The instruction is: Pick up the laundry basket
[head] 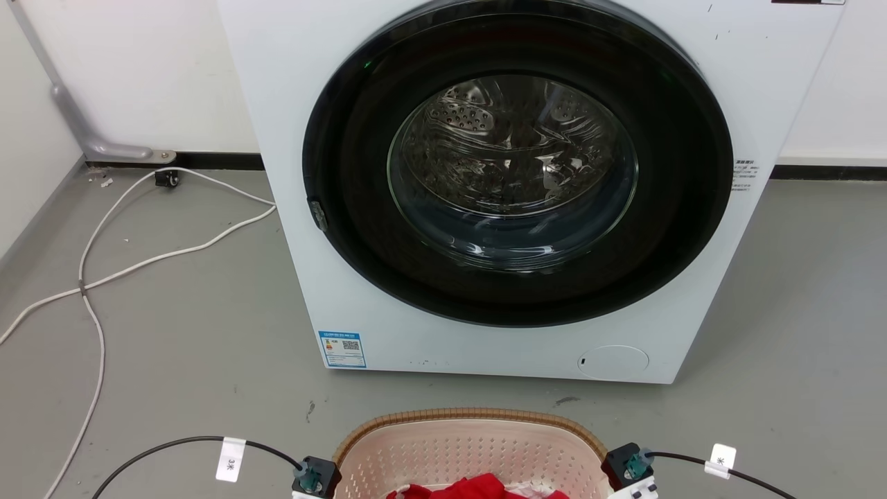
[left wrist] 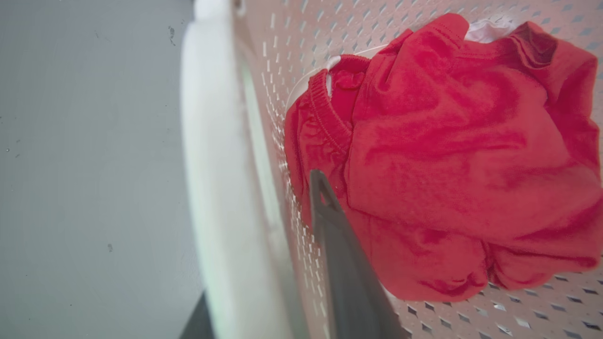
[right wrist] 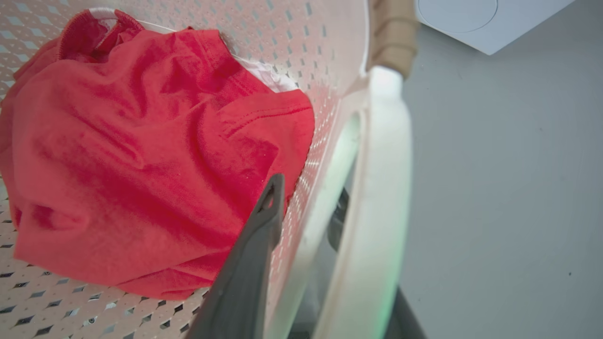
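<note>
Two holds look set up and no lift is evident yet, so I judge the task about halfway along.

At the far left of the head view, a white cable (head: pixel 138 263) trails over the grey floor (head: pixel 173 346), well apart from the work. The left gripper (left wrist: pixel 259 235) straddles the basket's left handle (left wrist: pixel 216 165). One dark finger lies inside against the perforated wall, just beside a red garment (left wrist: pixel 447 155). The other finger pokes up outside, at the bottom edge of that view.

In the middle, the laundry basket (head: pixel 471 450) sits in front of the washer (head: pixel 332 104), whose door is closed. The basket is near the washer but apart from it, with a strip of floor between. Its brown rim (head: pixel 471 414) looks level, and the garment lies heaped inside.

On the right, the right gripper (right wrist: pixel 320 221) mirrors the left. One finger is inside the wall next to the cloth, and the other is behind the right handle (right wrist: pixel 381 188), so the white bar runs between the jaws.

Each gripper stands at a middling spread around its handle. The outer fingers are mostly hidden by the bars, so I cannot tell whether either pair has pinched firm or merely brackets the plastic.

What is done, then, is the reach and the placement on both sides. What is left is an even raise of both arms. The load is light and soft, so tipping looks to be the main risk.
</note>
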`<state>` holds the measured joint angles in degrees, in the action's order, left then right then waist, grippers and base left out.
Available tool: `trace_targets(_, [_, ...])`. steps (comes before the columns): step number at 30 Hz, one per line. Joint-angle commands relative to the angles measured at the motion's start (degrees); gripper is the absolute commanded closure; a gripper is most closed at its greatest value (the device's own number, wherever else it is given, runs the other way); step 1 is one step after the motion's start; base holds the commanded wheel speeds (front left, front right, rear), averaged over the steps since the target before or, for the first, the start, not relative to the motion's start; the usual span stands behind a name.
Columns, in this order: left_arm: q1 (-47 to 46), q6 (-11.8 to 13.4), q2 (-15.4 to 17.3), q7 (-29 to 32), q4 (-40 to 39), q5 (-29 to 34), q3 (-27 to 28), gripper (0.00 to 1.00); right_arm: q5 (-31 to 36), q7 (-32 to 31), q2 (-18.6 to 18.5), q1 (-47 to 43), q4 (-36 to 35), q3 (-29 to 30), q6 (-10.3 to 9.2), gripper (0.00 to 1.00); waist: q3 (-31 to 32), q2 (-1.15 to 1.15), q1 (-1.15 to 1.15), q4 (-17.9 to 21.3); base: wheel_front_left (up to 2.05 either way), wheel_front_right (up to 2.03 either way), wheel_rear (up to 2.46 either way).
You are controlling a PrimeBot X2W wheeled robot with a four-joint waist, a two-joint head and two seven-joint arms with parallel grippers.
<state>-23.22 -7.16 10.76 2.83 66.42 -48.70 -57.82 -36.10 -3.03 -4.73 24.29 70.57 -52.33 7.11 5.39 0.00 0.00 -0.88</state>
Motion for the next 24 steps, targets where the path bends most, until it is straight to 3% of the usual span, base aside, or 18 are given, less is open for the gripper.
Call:
trace_targets(1, [0.0, -0.5, 1.3, -0.4, 0.7, 0.7, -1.2, 1.0, 0.4, 0.3, -1.3, 0.0, 0.3, -1.1, 0.68, 1.0, 0.0, 0.0, 0.0, 0.0, 0.0, 0.0, 0.0])
trace_targets(24, [-0.6, -0.3, 1.1, -2.1, 2.3, -3.2, -5.0, 1.0, -3.5, 0.9, -1.4, 0.9, 1.4, -5.3, 0.7, 1.0, 0.0, 0.0, 0.0, 0.3, 0.0, 0.0, 0.0])
